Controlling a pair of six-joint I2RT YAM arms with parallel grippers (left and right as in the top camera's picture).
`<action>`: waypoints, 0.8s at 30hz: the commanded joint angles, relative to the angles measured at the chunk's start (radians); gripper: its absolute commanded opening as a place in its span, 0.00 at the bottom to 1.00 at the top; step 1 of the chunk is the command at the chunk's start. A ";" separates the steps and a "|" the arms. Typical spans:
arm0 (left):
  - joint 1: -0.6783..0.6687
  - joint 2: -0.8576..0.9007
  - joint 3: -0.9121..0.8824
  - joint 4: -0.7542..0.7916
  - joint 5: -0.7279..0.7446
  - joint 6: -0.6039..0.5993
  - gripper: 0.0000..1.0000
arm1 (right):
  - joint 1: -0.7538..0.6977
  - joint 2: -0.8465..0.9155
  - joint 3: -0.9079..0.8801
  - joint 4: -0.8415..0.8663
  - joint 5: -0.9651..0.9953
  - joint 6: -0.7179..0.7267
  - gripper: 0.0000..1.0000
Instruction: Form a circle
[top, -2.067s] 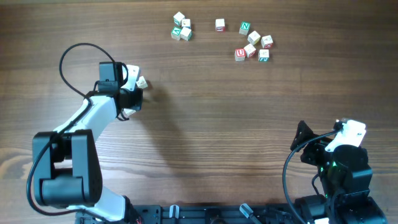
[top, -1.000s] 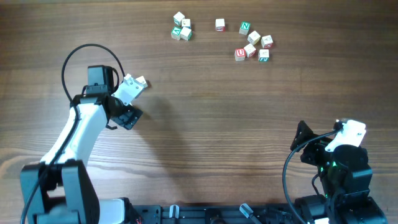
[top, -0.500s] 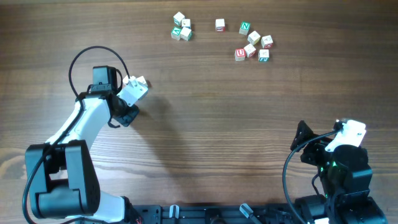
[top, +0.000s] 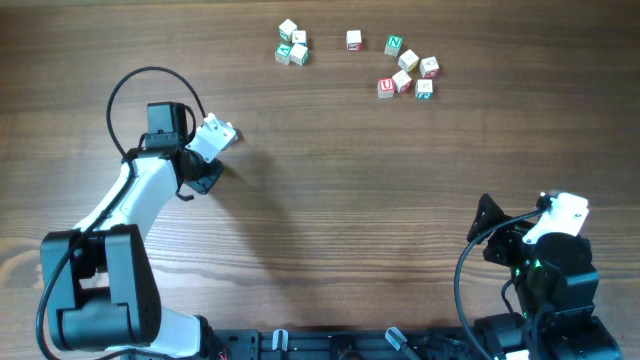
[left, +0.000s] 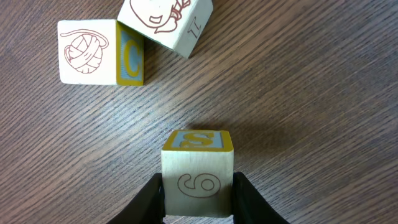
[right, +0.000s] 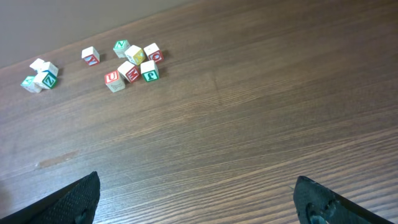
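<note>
- Where the overhead camera looks down, a loose scatter of cubes sits far back on the tabletop (top: 350, 200), well apart from both arms.
- Left wrist: the left end effector (left: 198, 190) is opening at a yellow-edged cube (left: 198, 165).
- Right wrist: the right end effector (right: 196, 202) gapes wide, holding nothing.

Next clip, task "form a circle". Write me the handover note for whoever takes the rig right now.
Left gripper: jaws opening at the cube marked S, left of the table's middle.
Right gripper: open, empty, parked near right.
Cubes: a yarn-picture cube and a tilted cube lie just ahead of the S cube. Far side: small clump, single cube, loose group.
Done: no ring visible yet.
Left: probably gather the cubes and space them into a circle.
</note>
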 joint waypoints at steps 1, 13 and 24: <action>0.005 0.008 0.004 0.009 0.048 -0.016 0.34 | 0.001 0.003 -0.004 0.002 -0.006 -0.010 1.00; 0.003 -0.034 0.005 0.008 0.061 -0.056 1.00 | 0.001 0.003 -0.004 0.002 -0.006 -0.010 1.00; 0.002 -0.262 0.004 -0.141 0.415 -0.491 1.00 | 0.001 0.003 -0.004 0.002 -0.006 -0.010 1.00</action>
